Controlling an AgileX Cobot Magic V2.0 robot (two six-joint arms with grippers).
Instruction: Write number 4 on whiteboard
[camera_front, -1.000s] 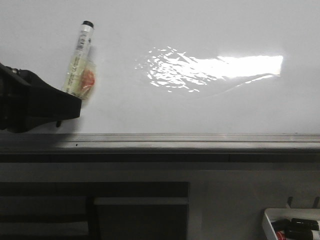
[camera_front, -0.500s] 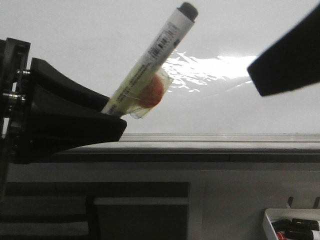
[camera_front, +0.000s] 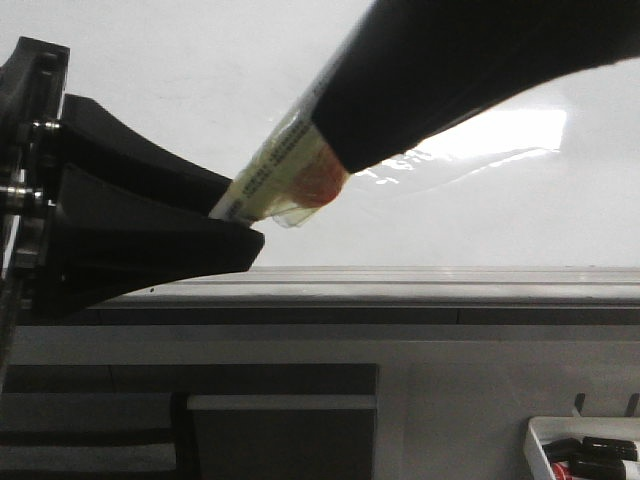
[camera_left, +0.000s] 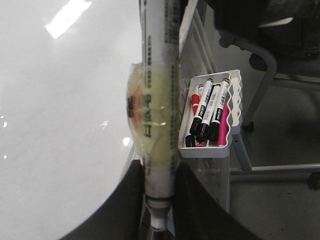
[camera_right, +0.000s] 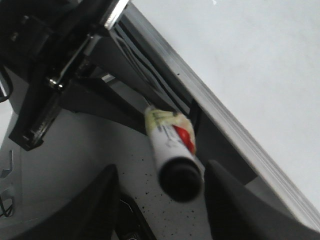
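Note:
A white marker pen (camera_front: 272, 172) with yellowish tape and a red spot points up to the right in front of the whiteboard (camera_front: 180, 60). My left gripper (camera_front: 236, 216) is shut on its lower end; in the left wrist view the barrel (camera_left: 157, 100) sits tight between the jaws of that gripper (camera_left: 159, 186). My right gripper (camera_front: 345, 135) reaches down from the upper right and hides the pen's cap end. In the right wrist view this gripper (camera_right: 162, 172) is open, with the black cap (camera_right: 180, 181) between its fingers, touching neither. The number 4 is out of view.
The board's grey frame edge (camera_front: 400, 282) runs across below the pen. A white tray (camera_left: 206, 149) of several spare markers hangs below the board, also visible at the bottom right as the tray (camera_front: 540, 432). A bright glare (camera_front: 510, 130) lies on the board.
The right gripper has come down from the upper right and now surrounds the marker's cap. The left gripper keeps hold of the marker, which has hardly moved in the last half second.

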